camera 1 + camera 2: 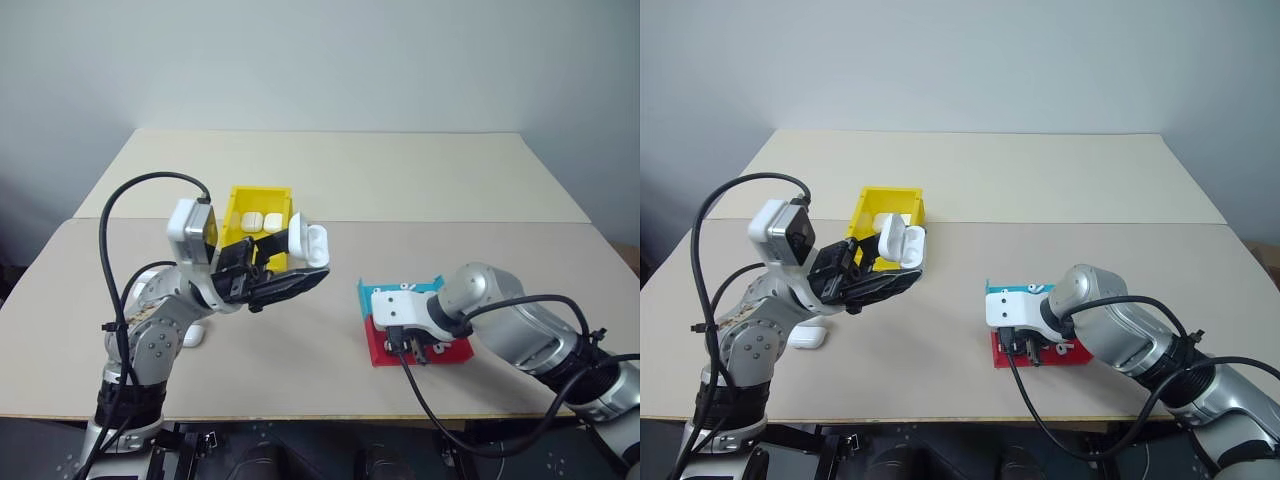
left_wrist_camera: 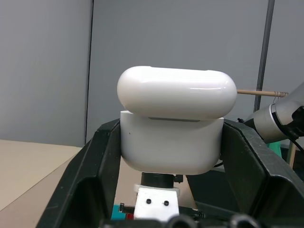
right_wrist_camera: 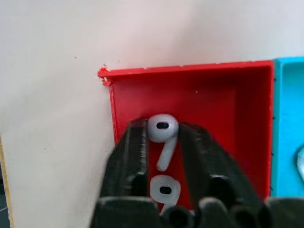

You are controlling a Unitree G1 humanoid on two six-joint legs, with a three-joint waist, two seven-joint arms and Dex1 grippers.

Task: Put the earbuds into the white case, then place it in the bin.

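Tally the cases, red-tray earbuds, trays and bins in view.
Cases: 4 (1 held, 2 in bin at and, 1 on table at)
Earbuds in red tray: 2
Trays: 2, red tray and teal tray
Bin: 1
Total: 9

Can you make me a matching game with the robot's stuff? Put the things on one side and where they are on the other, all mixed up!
Things:
1. open white case
2. earbud
3. two closed cases
4. lone case

Places:
A. inside the yellow bin
B. between the right gripper's fingers, over the red tray
C. on the table beside the left arm
D. held up by the left gripper

Pairs: 1-D, 2-B, 3-A, 4-C
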